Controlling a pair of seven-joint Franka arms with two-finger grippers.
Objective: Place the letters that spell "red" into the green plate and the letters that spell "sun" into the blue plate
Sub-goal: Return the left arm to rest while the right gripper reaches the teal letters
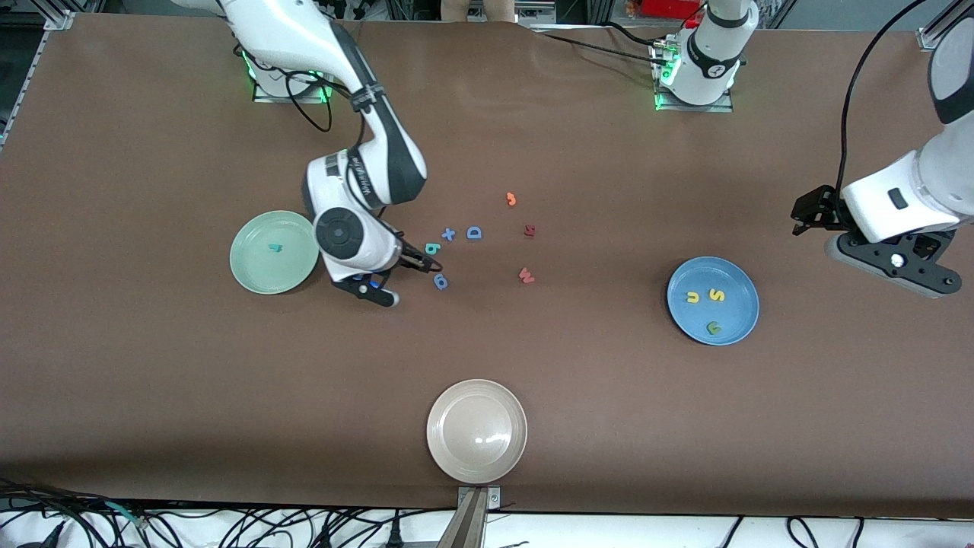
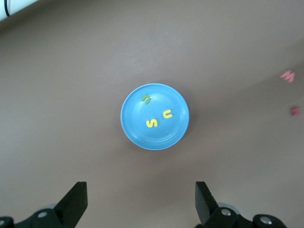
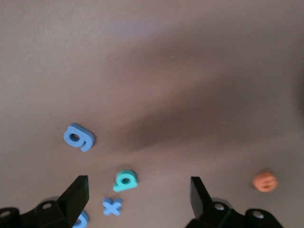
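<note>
The green plate (image 1: 255, 268) holds the teal "r" (image 1: 275, 247). In the blue plate (image 1: 736, 313) (image 2: 137, 130) lie the yellow "u" (image 1: 692, 297) (image 2: 167, 114), the yellow "s" (image 1: 717, 295) (image 2: 151, 123) and the green "n" (image 1: 714, 328) (image 2: 147, 99). The teal "d" (image 1: 432, 248) (image 3: 125, 180) lies on the table under my open right gripper (image 1: 428, 264) (image 3: 138, 190), between its fingers and apart from both. The orange "e" (image 1: 511, 199) (image 3: 264, 181) lies to the left of the teal "d", under my right arm. My left gripper (image 1: 808, 211) (image 2: 141, 189) waits open and empty beside the blue plate.
A blue "x" (image 1: 448, 234) (image 3: 112, 206), a blue "D" (image 1: 474, 232) and a darker blue round letter (image 1: 440, 281) (image 3: 79, 137) lie close to the teal "d". Two red letters (image 1: 529, 230) (image 1: 526, 275) lie mid-table. A beige plate (image 1: 476, 430) sits near the front edge.
</note>
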